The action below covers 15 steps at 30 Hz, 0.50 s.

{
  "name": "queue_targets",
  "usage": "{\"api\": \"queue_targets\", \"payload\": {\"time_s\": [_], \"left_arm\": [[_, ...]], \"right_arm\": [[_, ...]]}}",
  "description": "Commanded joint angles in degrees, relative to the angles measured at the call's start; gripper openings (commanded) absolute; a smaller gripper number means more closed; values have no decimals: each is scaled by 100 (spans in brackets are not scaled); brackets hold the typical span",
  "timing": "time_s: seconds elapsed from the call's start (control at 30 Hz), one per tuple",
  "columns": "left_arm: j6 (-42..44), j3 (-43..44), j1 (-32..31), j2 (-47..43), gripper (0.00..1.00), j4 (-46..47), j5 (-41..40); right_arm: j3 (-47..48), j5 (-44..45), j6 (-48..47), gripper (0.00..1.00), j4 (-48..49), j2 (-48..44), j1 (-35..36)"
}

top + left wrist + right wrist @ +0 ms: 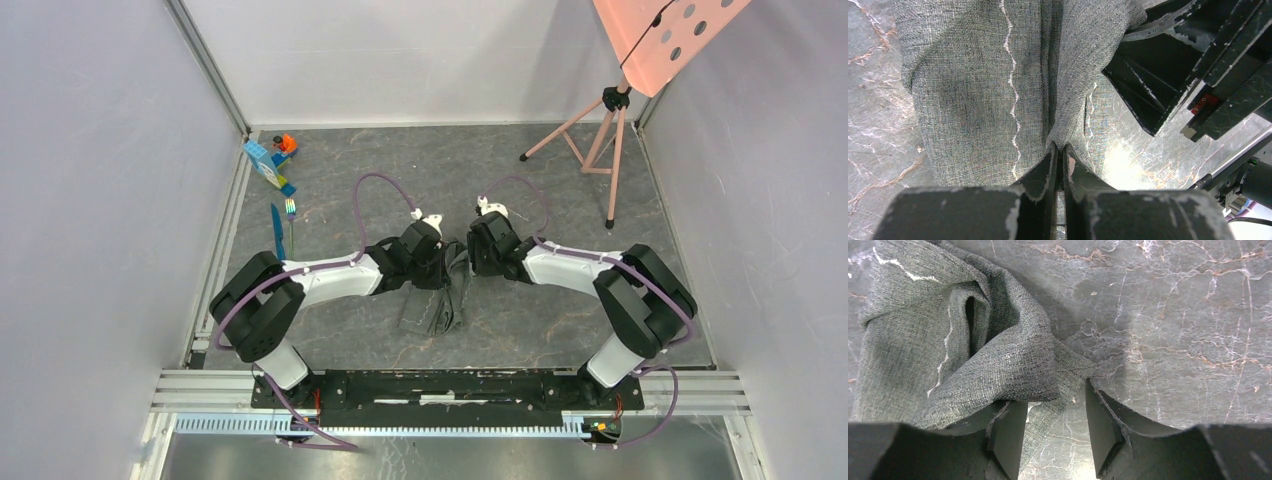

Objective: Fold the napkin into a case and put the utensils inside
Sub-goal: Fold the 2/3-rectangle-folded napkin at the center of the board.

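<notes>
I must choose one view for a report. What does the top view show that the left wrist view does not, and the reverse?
Only the top view: the knife and fork lying at the far left, the blocks beyond them, a tripod at the far right, and the left arm and right arm whole. Only the left wrist view: the left fingers shut on a fold of the napkin, and its wavy pale stitching. Both: the napkin, bunched, on the marbled table.
</notes>
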Motion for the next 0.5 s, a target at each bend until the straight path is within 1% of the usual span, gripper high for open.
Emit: {"api": "queue_targets", "payload": {"time_s": [0.0,0.07,0.17,0.2,0.23,0.3,0.33,0.47], "left_arm": [[94,-69,-9,-196,8,168,46],[97,-78,-5,-205,8,185,70],[101,-84,-11,-235,9,172,175],[108,-87,-10,-286,11,165,224],[110,-86,-3,-364,16,141,263],[122,-63,-2,-545,26,85,382],[141,-37,-7,-664,30,33,433],[233,112,43,-1163,48,-245,443]], "right_arm": [[136,694,-15,48,-226,214,102],[13,867,20,40,-183,233,139],[-202,913,46,25,27,126,144],[-253,921,56,20,96,79,144],[-290,911,36,13,163,7,149],[-346,901,7,3,303,-122,145],[-356,905,-2,0,361,-177,148],[-330,848,-44,0,396,-294,139]]}}
